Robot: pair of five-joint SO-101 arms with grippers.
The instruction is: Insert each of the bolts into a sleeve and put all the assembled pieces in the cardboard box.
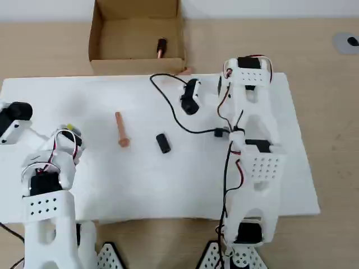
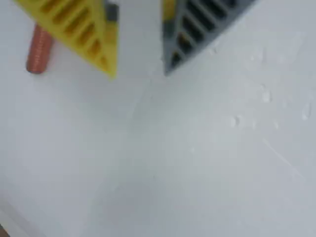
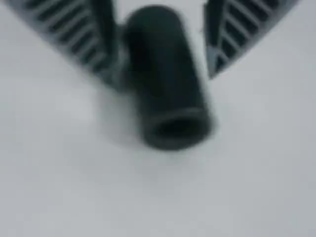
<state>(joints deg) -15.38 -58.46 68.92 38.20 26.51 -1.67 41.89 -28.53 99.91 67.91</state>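
Right gripper (image 3: 160,74), at the far middle of the white mat (image 1: 140,185): spread either side of a black sleeve (image 3: 168,94), one finger close against it, the other apart. Probably lined up to squeeze across the round barrel. Smooth matte tube, hollow end open.

Left gripper (image 2: 139,73), at the near left: spread too, pinching nothing, hovering beside the bolt (image 1: 120,130). Likely poised to take it by the shank. Copper-coloured, threaded, with a wider head at the near end.

Second sleeve (image 1: 162,142) just right of the bolt, not touching.

Cardboard box (image 1: 101,33) beyond the mat's far edge: plain brown, open-topped, an assembled piece (image 1: 161,47) already inside.
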